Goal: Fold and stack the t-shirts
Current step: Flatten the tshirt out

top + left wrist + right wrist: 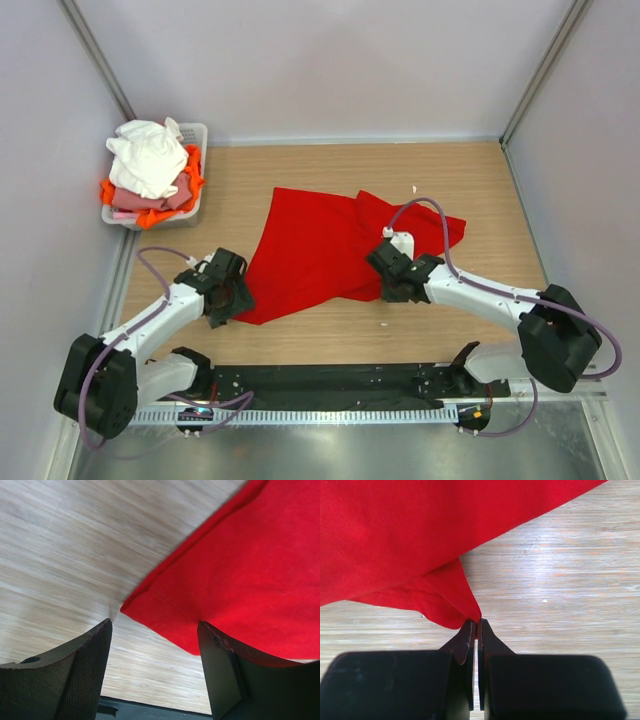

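Red t-shirt (310, 250), one, pinched in right jaws; left jaws released; one basket (198, 130).

Light wood-grain tabletop (480, 180); plain pale walls (330, 60) on three sides; metal corner posts (540, 65); even lighting.

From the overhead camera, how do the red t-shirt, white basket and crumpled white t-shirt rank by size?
1. Red t-shirt, clearly largest.
2. White basket.
3. White t-shirt, crumpled, only a little smaller than the basket holding it.
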You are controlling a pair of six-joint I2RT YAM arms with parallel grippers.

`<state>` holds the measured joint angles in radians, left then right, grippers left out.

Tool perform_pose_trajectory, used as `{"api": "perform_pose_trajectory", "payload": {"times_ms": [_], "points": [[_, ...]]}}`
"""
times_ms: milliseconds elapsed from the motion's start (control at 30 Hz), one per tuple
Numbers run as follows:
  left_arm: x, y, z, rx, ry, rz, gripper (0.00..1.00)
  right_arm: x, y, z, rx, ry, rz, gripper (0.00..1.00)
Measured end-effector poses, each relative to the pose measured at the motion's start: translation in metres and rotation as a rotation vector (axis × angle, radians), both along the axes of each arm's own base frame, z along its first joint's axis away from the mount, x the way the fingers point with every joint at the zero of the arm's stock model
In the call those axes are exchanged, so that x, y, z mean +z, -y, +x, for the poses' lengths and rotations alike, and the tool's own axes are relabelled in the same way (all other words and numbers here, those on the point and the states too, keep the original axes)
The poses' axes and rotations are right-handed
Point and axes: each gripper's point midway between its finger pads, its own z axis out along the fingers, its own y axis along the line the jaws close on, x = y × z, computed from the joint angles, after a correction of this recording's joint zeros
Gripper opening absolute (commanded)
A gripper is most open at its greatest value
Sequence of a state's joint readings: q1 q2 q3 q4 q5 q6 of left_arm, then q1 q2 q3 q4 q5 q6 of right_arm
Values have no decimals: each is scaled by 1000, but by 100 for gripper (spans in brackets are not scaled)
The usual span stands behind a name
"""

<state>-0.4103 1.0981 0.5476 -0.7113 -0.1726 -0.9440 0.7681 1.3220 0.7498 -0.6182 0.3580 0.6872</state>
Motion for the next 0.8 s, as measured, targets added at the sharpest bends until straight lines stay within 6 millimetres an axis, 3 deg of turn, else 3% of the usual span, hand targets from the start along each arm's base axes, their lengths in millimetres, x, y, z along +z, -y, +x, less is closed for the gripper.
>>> {"api": "perform_pose_trajectory", "payload": {"times_ms": [200, 300, 400, 433, 600, 700, 800], "points": [[-8, 0, 1, 20, -14, 4, 65, -1, 3, 2, -12, -8, 7, 1], [-8, 2, 8, 23, 9, 1, 45, -1, 4, 3, -21, -14, 17, 1], [-8, 7, 22, 24, 57, -17, 6, -1, 4, 3, -22, -22, 25, 1], [-9, 10, 26, 22, 67, -26, 0, -1, 4, 3, -20, -24, 26, 1], [-4, 17, 34, -8, 96, -53, 0, 5, 4, 1, -14, -26, 33, 1], [26, 21, 41, -20, 138, -70, 0, 25, 2, 5, -13, 0, 53, 1], [103, 27, 65, -37, 299, -106, 0, 68, 1, 14, -21, 73, 104, 1]]}}
